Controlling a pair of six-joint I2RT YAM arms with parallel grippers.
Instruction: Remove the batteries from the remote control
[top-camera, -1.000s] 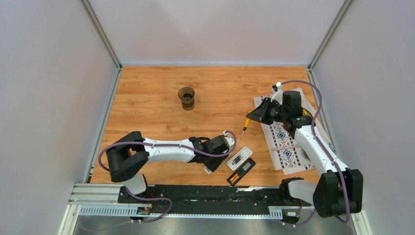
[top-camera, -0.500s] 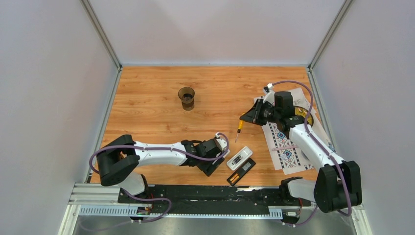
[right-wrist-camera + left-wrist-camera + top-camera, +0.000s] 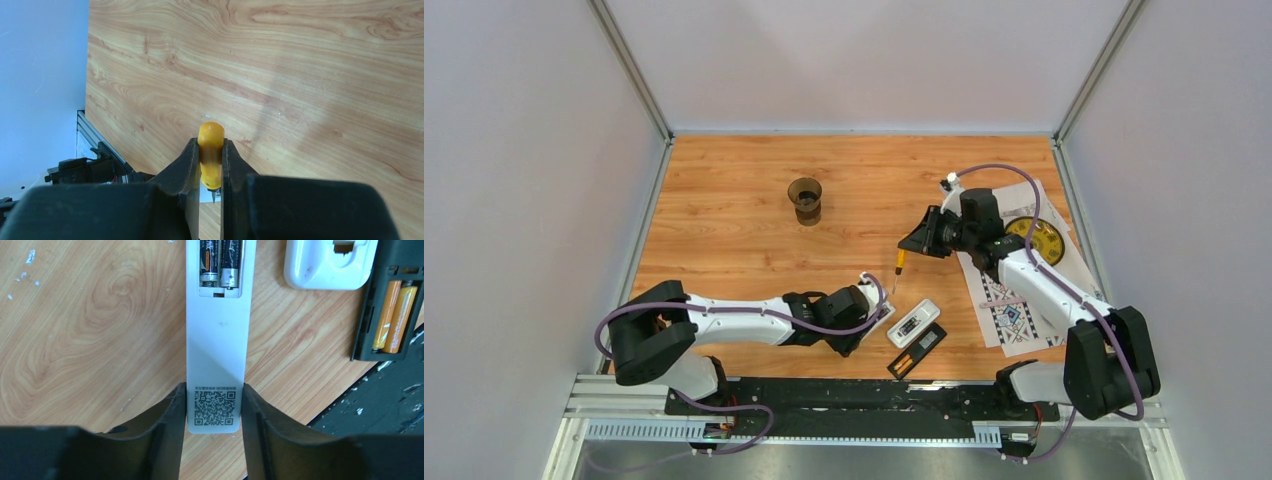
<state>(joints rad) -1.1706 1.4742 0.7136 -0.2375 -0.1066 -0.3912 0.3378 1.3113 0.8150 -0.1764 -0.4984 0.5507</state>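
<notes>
Batteries (image 3: 220, 262): two dark cells with silvery ends, side by side in the open bay of the white remote (image 3: 216, 340), which lies back-up on the table. Left gripper (image 3: 214, 397) is clamped on the remote's QR-code end, fingers touching both long edges. Right gripper (image 3: 210, 147) is closed on the screwdriver (image 3: 900, 262) by its yellow handle. In the top view the tip points down, near the remote; contact can't be told.

Step, as I read it: pry the cells out. Bring the tip in at one cell's end, shallow angle, and lever one cell at a time with light force. The left claw needs to hold firm so the body doesn't pivot. Main risks are the tip skating out of the bay or a cell flicking off.

Just beside it are a second white casing (image 3: 325, 265) and a black remote (image 3: 364, 315) with two orange cells (image 3: 392, 315) in its bay.

Surface is a wood-grain table (image 3: 744, 200), lightly flecked. A brown cup (image 3: 805, 198) stands further back, and a patterned mat (image 3: 1009, 290) with a yellow disc (image 3: 1036, 240) lies on the right. Plain pale walls on three sides — metal rail along the near edge.
</notes>
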